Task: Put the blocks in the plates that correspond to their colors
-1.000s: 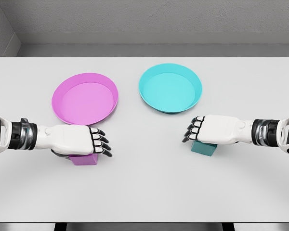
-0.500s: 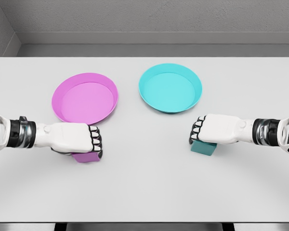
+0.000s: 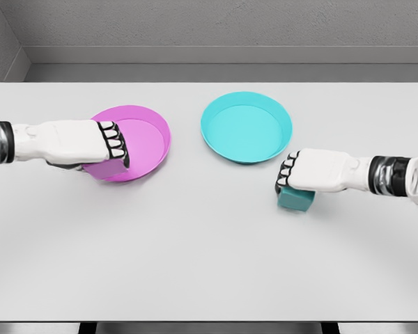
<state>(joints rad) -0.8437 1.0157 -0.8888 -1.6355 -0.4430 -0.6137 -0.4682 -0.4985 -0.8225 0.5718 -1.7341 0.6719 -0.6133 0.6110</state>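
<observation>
My left hand (image 3: 113, 147) is curled around a magenta block (image 3: 104, 169) and holds it over the near left part of the magenta plate (image 3: 143, 139). Only the block's lower edge shows under the palm. My right hand (image 3: 287, 177) is shut on a teal block (image 3: 295, 200), just in front of the teal plate (image 3: 245, 127) at its near right rim. Whether the teal block still touches the table I cannot tell.
Both plates stand side by side on a white table (image 3: 209, 257), magenta on the left, teal on the right. A grey wall runs behind the table's far edge.
Both hands closed their fingers on the blocks. The left hand then lifted the magenta block and carried it back over the magenta plate. The right hand rose slightly with the teal block.
</observation>
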